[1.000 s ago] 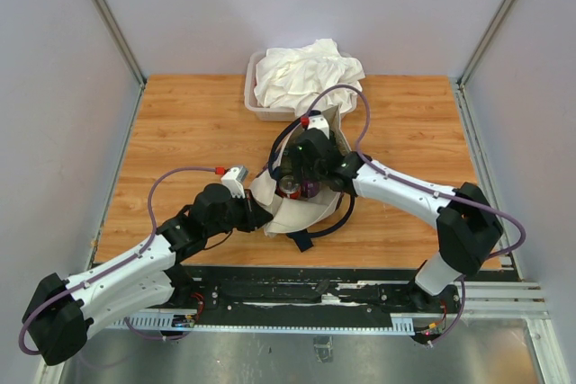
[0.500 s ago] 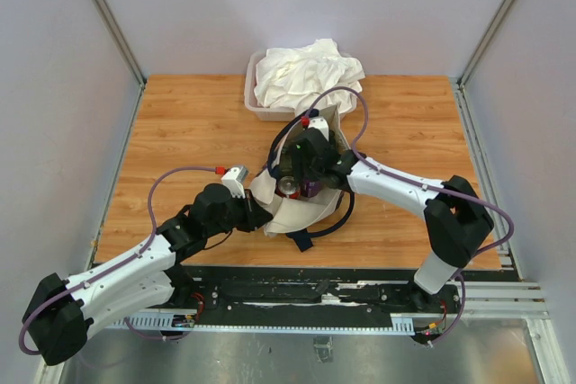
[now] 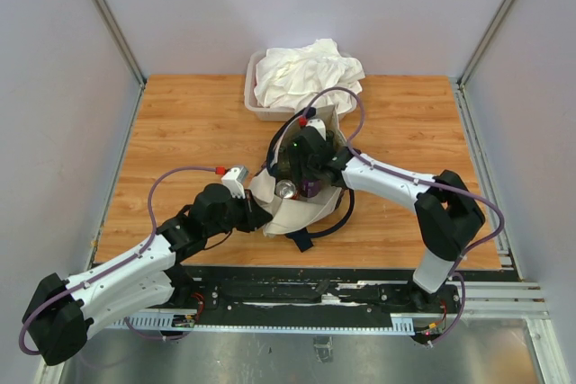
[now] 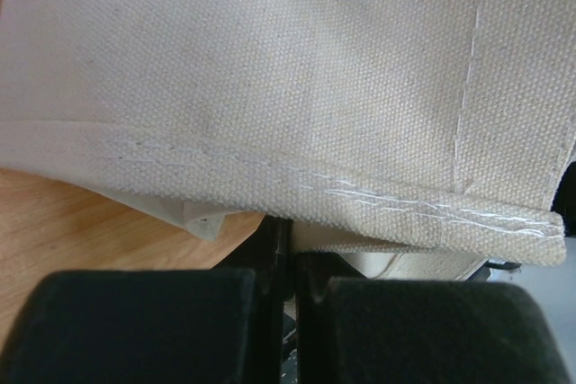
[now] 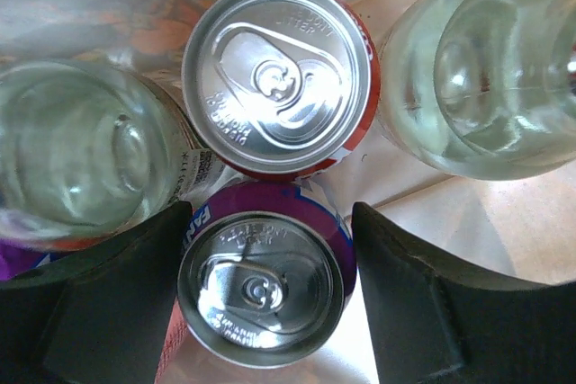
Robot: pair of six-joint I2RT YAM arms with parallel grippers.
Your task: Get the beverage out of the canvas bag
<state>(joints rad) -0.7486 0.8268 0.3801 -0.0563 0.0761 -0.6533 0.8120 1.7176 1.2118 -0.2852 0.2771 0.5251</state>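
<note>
The beige canvas bag (image 3: pixel 290 215) lies at the table's middle with its mouth open. My left gripper (image 3: pixel 259 213) is shut on its hem, which fills the left wrist view (image 4: pixel 270 87) just above the gripper (image 4: pixel 292 231). My right gripper (image 3: pixel 293 181) reaches into the bag. In the right wrist view it (image 5: pixel 270 287) is open, with a purple can (image 5: pixel 261 290) standing between its fingers (image 5: pixel 108 312). The left finger touches the can and the right one is very near it. A red can (image 5: pixel 279 78) and two clear bottles (image 5: pixel 81 150) (image 5: pixel 486 69) stand beside it.
A translucent plastic tub (image 3: pixel 255 105) with a white cloth heap (image 3: pixel 306 74) stands just behind the bag. The bag's dark navy handles (image 3: pixel 340 215) trail to the near right on the wooden table (image 3: pixel 180 132). Grey walls enclose the table on three sides.
My right gripper has shifted slightly away and to the left, deeper into the bag's mouth. The left arm and the bag have held still.
</note>
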